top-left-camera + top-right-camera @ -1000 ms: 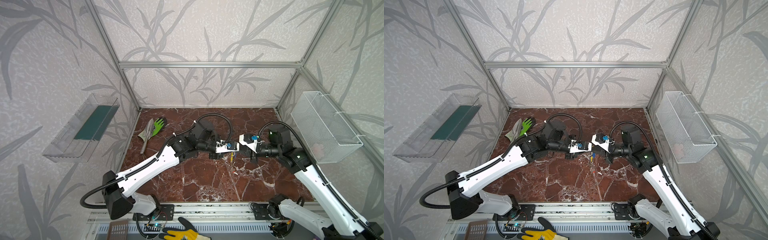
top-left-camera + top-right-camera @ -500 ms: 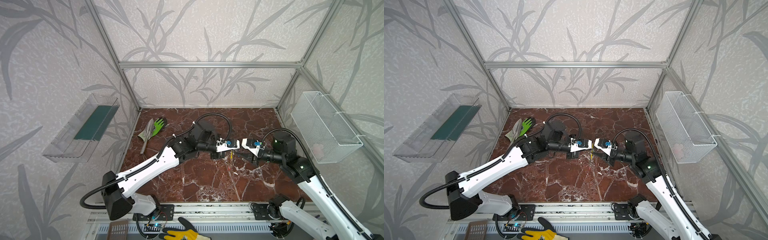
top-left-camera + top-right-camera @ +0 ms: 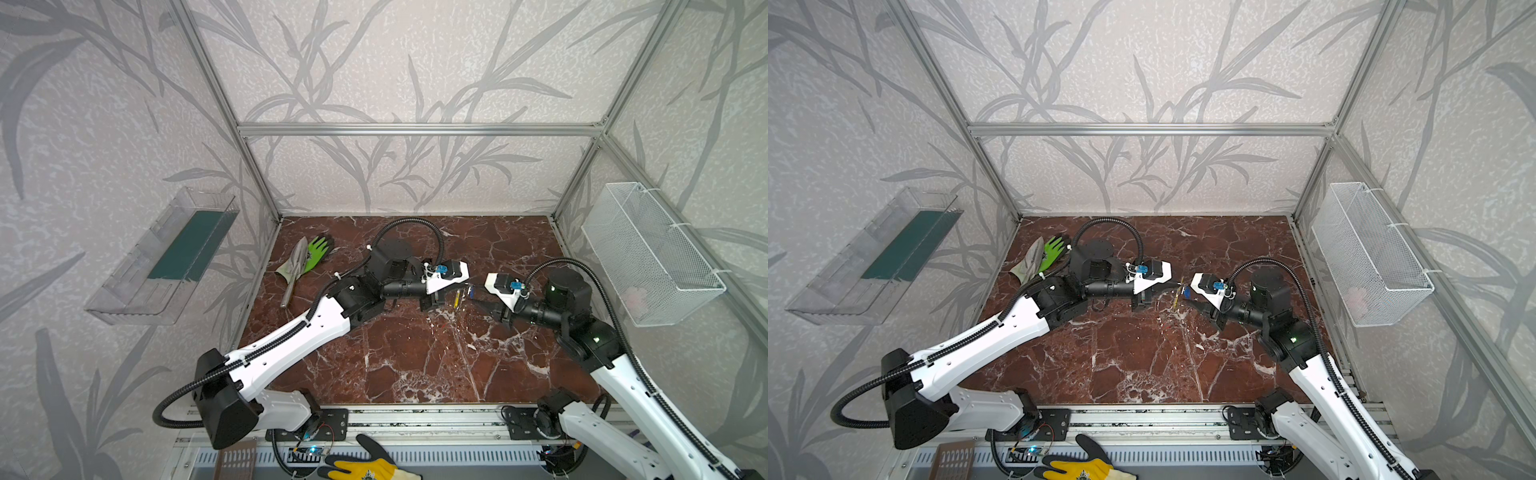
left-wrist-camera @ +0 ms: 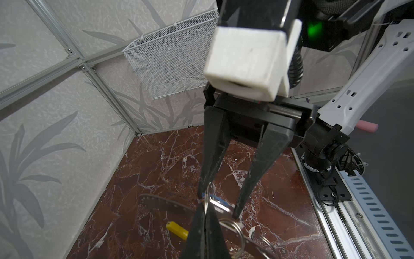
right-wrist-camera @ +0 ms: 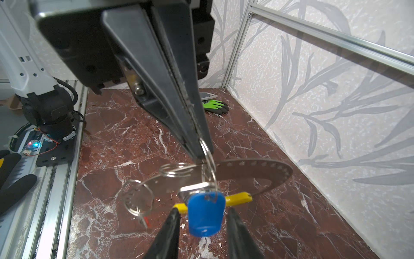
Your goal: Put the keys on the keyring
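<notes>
The keyring (image 5: 257, 170) is a grey dotted band with a yellow arc (image 5: 238, 198), and it hangs off the floor between the two arms. My left gripper (image 5: 202, 154) is shut on a small wire ring (image 5: 207, 150) that carries the blue-tagged key (image 5: 206, 215). That ring seems to loop round the band. My right gripper (image 5: 203, 212) is open, with one finger on each side of the blue tag and not touching it. Another wire ring (image 5: 137, 197) on the band carries a red sliver (image 5: 146, 220). In a top view the yellow arc (image 3: 456, 298) and blue tag (image 3: 471, 291) show between the grippers.
A green glove and a trowel (image 3: 305, 259) lie at the far left of the marble floor (image 3: 415, 357). A white mesh basket (image 3: 648, 253) hangs on the right wall and a clear tray (image 3: 166, 257) on the left wall. A yellow glove (image 3: 361, 467) lies on the front rail.
My right gripper has opened off the blue key and its arm has drawn back slightly to the right. The left gripper has closed fully and has moved slightly to the left.
</notes>
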Motion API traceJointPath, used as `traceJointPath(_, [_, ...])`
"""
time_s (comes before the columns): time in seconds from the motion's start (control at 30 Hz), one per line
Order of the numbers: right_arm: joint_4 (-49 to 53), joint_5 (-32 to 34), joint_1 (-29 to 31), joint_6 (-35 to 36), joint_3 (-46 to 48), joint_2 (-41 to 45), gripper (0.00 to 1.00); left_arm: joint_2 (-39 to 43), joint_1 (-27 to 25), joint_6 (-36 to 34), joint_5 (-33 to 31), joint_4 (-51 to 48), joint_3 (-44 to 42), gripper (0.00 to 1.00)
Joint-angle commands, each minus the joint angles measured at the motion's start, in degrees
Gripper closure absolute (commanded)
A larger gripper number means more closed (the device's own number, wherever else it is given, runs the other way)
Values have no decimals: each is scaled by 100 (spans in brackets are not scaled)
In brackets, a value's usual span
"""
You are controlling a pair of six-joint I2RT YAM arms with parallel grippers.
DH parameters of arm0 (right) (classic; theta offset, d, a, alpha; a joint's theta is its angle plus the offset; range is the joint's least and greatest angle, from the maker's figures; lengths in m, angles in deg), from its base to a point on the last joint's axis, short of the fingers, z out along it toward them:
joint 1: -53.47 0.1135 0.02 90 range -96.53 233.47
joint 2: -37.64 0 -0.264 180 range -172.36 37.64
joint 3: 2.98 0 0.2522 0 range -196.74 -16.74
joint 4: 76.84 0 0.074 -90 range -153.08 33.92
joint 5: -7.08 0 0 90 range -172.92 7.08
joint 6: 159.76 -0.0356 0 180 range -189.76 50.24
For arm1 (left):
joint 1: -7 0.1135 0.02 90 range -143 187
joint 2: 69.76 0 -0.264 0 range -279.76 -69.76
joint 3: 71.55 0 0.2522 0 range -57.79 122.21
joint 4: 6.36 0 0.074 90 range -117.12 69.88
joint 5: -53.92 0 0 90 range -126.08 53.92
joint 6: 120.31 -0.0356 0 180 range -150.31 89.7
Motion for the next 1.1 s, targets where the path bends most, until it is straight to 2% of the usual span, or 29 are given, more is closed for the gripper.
traceJointPath(0.0, [-598, -271, 20, -279, 51, -24, 64, 185, 32, 318, 158, 590, -74, 100])
traceJointPath(0.27, [-711, -244, 20, -268, 68, -73, 65, 164, 46, 464, 46, 905, -145, 100])
traceJointPath(0.53, [-420, -12, 19, 102, 26, -94, 90, 192, 141, 774, 115, 1340, -247, 100])
traceJointPath(0.67, [-352, -48, 20, 198, -10, -169, 92, 168, 214, 1049, 274, 1689, -278, 100])
traceJointPath(0.83, [-447, -212, 20, 211, -96, -386, 90, 67, 223, 1376, 526, 2146, -395, 100])
traceJointPath(1.0, [-447, -86, 9, 377, -185, -346, 67, -50, 271, 1724, 696, 2710, -612, 100])
traceJointPath(1.07, [-217, 155, -46, 611, -158, -143, 64, -51, 345, 1863, 781, 2868, -685, 100])
